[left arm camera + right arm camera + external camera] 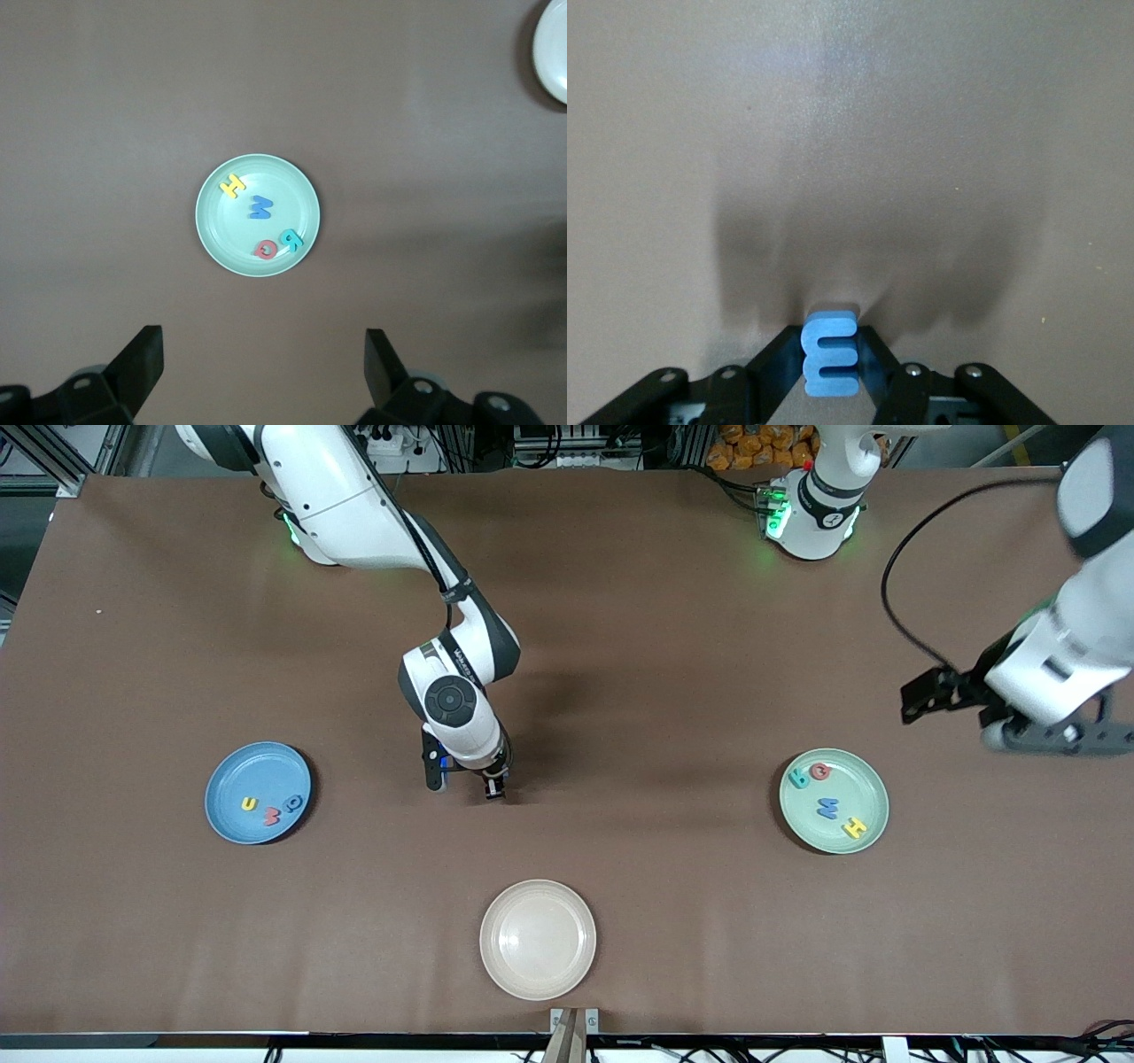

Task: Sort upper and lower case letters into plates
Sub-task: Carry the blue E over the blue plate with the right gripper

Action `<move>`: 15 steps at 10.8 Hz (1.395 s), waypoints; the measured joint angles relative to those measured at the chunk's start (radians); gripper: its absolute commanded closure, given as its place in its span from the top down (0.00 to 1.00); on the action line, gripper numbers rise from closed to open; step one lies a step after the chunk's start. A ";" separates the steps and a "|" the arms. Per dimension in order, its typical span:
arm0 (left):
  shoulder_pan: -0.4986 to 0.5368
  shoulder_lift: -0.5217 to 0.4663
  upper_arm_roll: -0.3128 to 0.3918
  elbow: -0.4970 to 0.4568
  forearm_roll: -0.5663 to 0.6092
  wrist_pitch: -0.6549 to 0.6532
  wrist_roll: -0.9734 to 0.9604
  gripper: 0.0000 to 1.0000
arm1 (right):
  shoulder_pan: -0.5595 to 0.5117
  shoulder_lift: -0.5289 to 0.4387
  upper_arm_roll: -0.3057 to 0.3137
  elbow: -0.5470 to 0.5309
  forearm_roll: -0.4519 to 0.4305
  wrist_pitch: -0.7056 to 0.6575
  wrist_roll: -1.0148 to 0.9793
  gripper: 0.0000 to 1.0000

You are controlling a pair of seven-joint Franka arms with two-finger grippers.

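Note:
My right gripper (494,786) is down at the brown table's middle, shut on a small blue letter (830,354) that lies flat between its black fingers (778,361). The blue plate (232,778) toward the right arm's end holds a yellow (249,804), a red (272,816) and a blue letter (292,806). The mint green plate (866,790) toward the left arm's end holds teal (801,778), red (821,771), blue (827,808) and yellow (854,827) letters. My left gripper (1036,735) hangs open and empty above the table beside the mint green plate (220,237).
A cream-beige plate (538,939) with nothing in it sits near the front edge, nearer the camera than my right gripper; its rim (551,49) also shows in the left wrist view. A black cable (895,602) loops off the left arm.

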 measured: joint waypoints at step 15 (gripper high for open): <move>-0.006 -0.107 0.004 -0.037 0.014 -0.174 0.000 1.00 | -0.480 -0.141 -0.018 0.006 -0.231 -0.386 -0.683 0.00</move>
